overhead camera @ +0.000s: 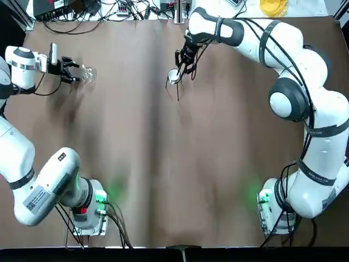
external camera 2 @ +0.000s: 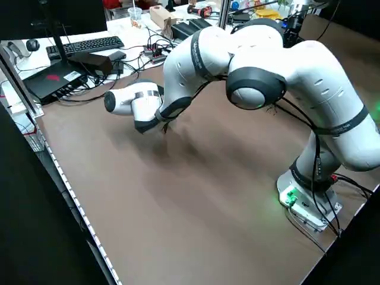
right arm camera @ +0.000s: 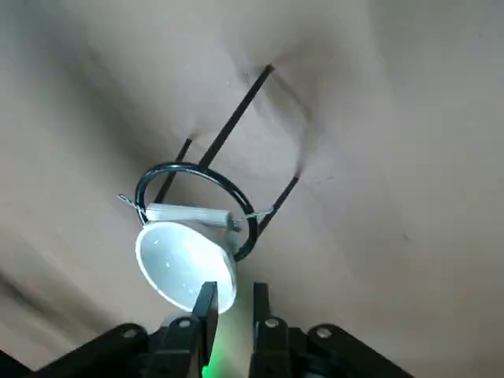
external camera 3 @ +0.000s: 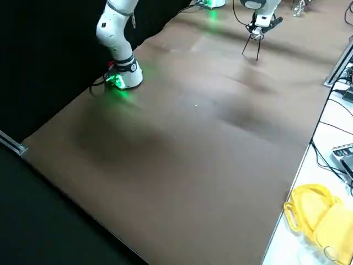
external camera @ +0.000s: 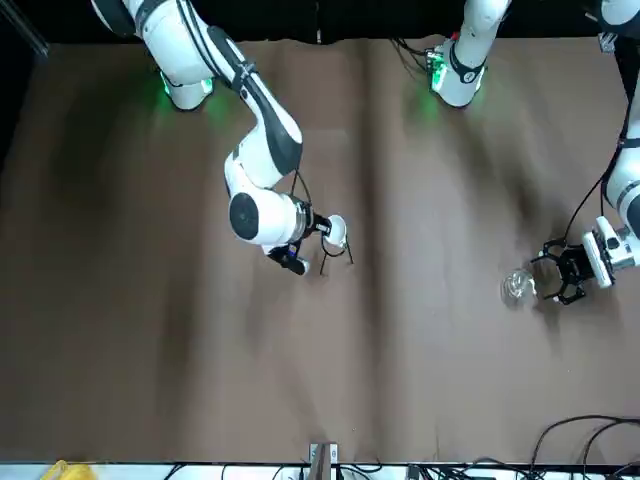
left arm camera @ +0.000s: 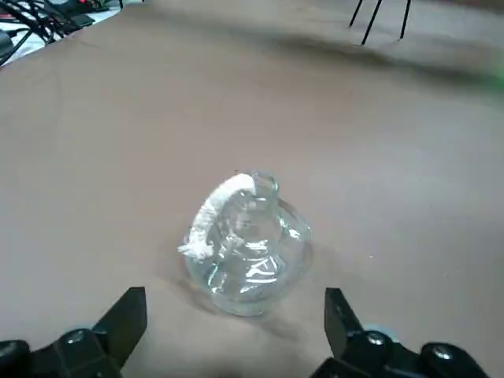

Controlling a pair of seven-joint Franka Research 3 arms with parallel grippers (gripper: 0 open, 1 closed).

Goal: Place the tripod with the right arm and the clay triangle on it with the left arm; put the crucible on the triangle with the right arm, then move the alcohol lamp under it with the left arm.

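The black wire tripod (overhead camera: 178,87) stands at the far middle of the table, with the white clay triangle (right arm camera: 190,213) lying across its ring (right arm camera: 197,205). My right gripper (right arm camera: 233,303) is part open around the rim of the white crucible (right arm camera: 184,270), which rests tilted at the ring's edge, over the triangle. In the top view the crucible (overhead camera: 174,75) shows just below the right gripper (overhead camera: 183,61). Far left on the table, the clear glass alcohol lamp (left arm camera: 248,246) sits just ahead of my open left gripper (left arm camera: 235,316), whose fingers are spread wider than the lamp and do not touch it.
Cables and equipment line the far table edge (overhead camera: 109,11). A yellow object (external camera 3: 317,218) lies on the white bench beyond the table's side. Both arm bases (overhead camera: 90,210) stand at the near edge with green lights.
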